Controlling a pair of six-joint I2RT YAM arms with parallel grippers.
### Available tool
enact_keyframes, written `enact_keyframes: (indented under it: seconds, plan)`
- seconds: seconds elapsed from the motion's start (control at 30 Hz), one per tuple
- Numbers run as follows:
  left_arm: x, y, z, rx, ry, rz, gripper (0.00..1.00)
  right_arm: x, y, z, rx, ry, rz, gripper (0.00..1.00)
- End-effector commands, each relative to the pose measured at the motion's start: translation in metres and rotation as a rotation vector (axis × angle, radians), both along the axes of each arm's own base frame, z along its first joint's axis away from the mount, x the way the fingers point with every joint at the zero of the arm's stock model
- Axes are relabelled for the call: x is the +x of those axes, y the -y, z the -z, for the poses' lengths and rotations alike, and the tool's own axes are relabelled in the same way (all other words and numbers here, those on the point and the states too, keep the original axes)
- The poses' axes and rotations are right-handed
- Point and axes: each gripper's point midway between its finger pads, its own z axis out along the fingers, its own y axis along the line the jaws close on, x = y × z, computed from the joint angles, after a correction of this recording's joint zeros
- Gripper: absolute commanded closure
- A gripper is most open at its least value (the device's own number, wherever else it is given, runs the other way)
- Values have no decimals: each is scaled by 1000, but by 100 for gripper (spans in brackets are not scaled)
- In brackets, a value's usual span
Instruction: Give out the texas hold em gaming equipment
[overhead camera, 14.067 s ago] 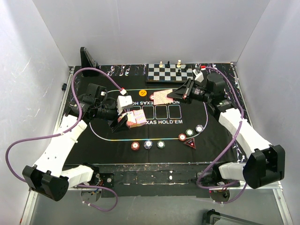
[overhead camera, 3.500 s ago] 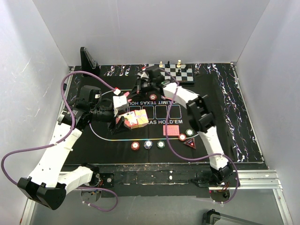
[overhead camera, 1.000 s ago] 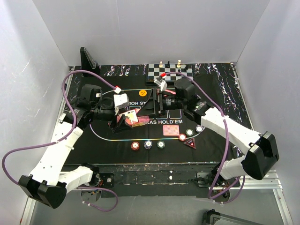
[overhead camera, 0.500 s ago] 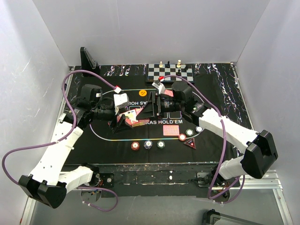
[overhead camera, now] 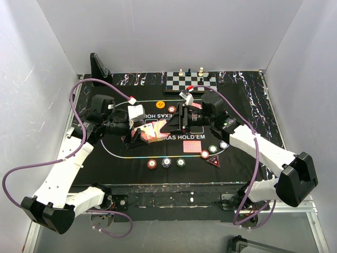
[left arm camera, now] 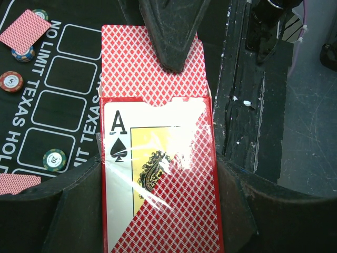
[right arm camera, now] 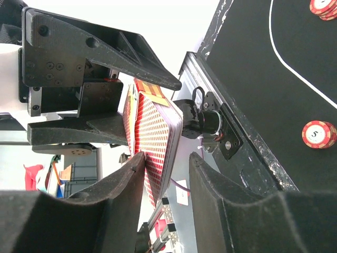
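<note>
The left hand [overhead camera: 136, 136] clamps the card box [left arm camera: 174, 211] so the right hand [right arm camera: 164, 158], straddling its protruding playing cards [left arm camera: 139, 74], can draw one; whether it grips is unclear.

Two arms are bolted at the near edge of the black-topped desk [overhead camera: 263, 110]. The left arm [overhead camera: 66, 168] and the right arm [overhead camera: 268, 150] are built of white moulded shells joined by black cylindrical housings [overhead camera: 297, 179]. A purple cable [overhead camera: 100, 80] is looped along each. The left gripper [overhead camera: 141, 134] and right gripper [overhead camera: 169, 125] are black and wedge-shaped. Small screw heads [right arm camera: 48, 66] are sunk into the left one's mount.
</note>
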Motion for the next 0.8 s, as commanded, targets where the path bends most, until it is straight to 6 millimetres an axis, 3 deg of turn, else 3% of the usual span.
enact_keyframes:
  seconds: [0.0,0.27,0.67,0.77]
  plan:
    - [0,6,-30,-67,73,32,100,1,6,-18,50,46,7,55]
    - [-2,6,-31,-72,73,34,100,8,21,-18,42,46,48,59]
    - [-3,6,-29,-71,70,35,100,17,49,-23,32,55,123,97]
    - [-2,6,-30,-69,71,35,100,21,56,-27,34,53,140,99]
